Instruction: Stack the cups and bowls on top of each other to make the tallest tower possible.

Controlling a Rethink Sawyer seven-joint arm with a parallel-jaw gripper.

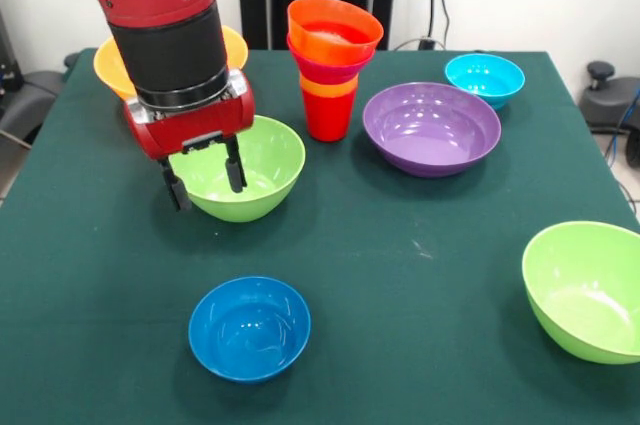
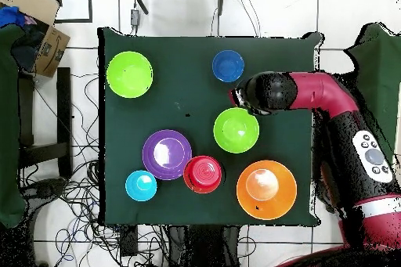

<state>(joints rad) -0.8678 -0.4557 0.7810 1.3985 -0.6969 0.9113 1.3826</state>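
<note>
Jaws parted, gripper (image 1: 206,183) empty at near lime green bowl's (image 1: 262,160) rim; tower (image 1: 331,65) only four pieces; six bowls remain loose

The arm (image 1: 165,15) hid most of the yellow-orange bowl (image 1: 236,45) in the front view, leaving only rim slivers on either side. The gripper (image 1: 205,177) fingers covered part of the near rim of the green bowl (image 1: 265,160). The second green bowl (image 1: 585,290) was cut off by the right edge. In the tower (image 1: 332,65), only rims of the nested pieces showed, so their count could not be told. Overhead, the arm (image 2: 313,95) hid the gripper, and the tower (image 2: 203,174) read as a single red disc, its height hidden.
</note>
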